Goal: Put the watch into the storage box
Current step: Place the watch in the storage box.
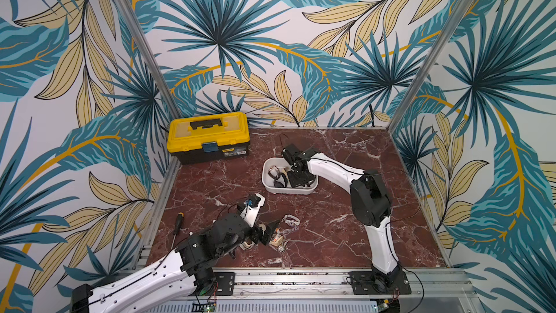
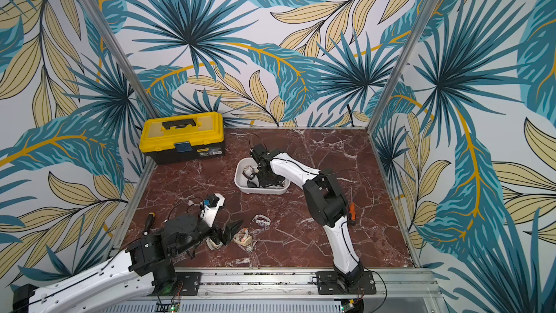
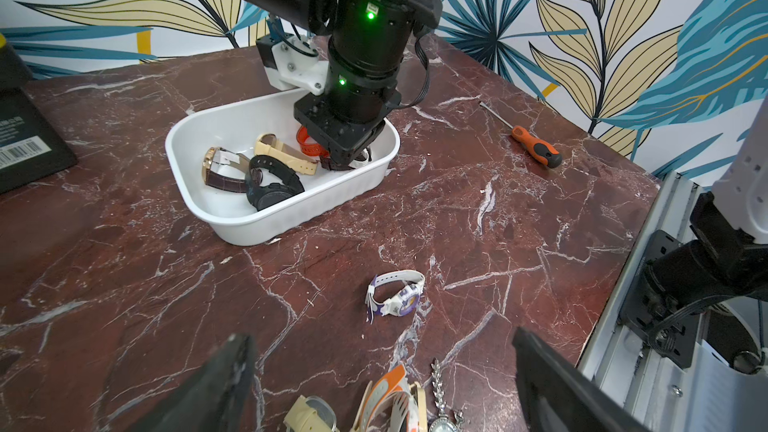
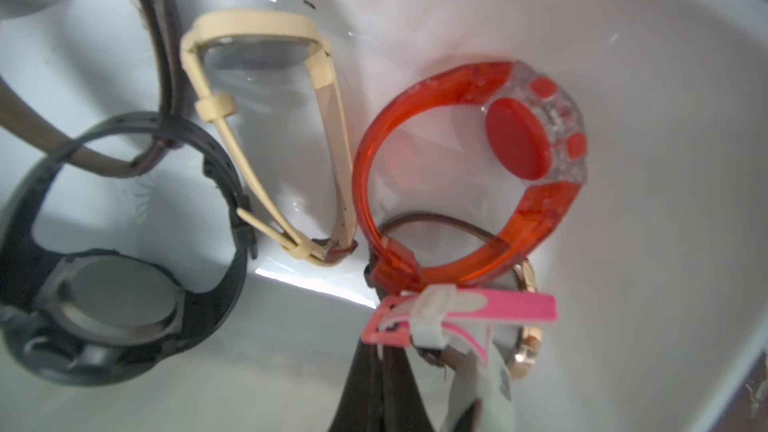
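Observation:
The storage box (image 1: 264,176) (image 3: 291,209) is a white tub mid-table holding a black watch (image 4: 104,297), a beige one (image 4: 266,118), a red translucent one (image 4: 478,160) and a brown-strapped one (image 3: 220,168). My right gripper (image 4: 387,347) (image 1: 296,180) reaches down inside it, shut on the strap of a pink and white watch (image 4: 478,309). My left gripper (image 3: 381,336) (image 1: 267,230) hangs open near the front, over an orange and white watch (image 3: 390,401), a beige watch (image 3: 309,413) and a silver chain watch (image 3: 442,405). A white and purple watch (image 3: 397,292) lies just beyond.
A yellow-lidded black toolbox (image 1: 208,137) stands at the back left corner. A black and yellow screwdriver (image 1: 177,222) lies at the left edge, and an orange one (image 3: 536,151) right of the right arm. Patterned walls close in three sides.

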